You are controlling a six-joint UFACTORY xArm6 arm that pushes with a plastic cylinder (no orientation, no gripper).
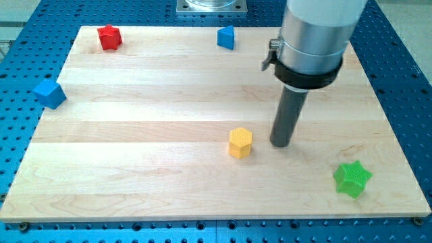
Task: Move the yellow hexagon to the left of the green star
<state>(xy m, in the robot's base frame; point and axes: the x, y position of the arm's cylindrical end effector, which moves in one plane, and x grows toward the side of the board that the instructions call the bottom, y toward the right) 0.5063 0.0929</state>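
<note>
**Hexagon already left of the star, tip just beside it**

You have no pincer here to spread or press: the arm ends in a plain rod. Reading from the board's left edge, the yellow hexagon [240, 142] sits a little below the board's centre, toward the bottom edge. Just to its right, near but apart from it, stands my tip [281, 144]. Further right, close to the bottom right corner, lies the green star [352, 178]. The hexagon is already on the star's left, though well apart and nearer the top edge. I judge what remains is nudging it closer and lower, for which the tip stands on the wrong side.
</note>
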